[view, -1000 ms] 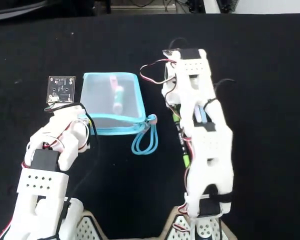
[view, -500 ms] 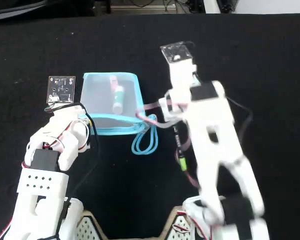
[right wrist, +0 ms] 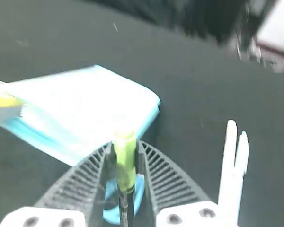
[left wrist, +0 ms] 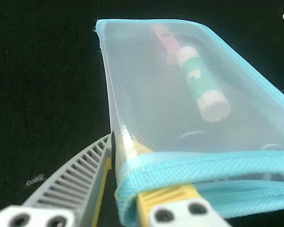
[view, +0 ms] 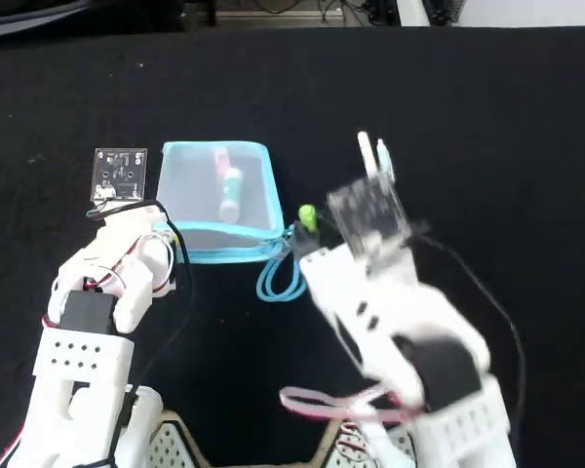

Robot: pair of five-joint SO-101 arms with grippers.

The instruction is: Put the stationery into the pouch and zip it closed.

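The left gripper (left wrist: 119, 158) is clamped on a blue-edged corner of the pouch (left wrist: 170, 118), which lies on a black table (left wrist: 42, 80). Through the pouch's clear mesh a green-and-white tube (left wrist: 201, 85) with a white cap lies beside a pink stick (left wrist: 163, 40), the two touching.

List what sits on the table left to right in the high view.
small square board → pouch → two white pens
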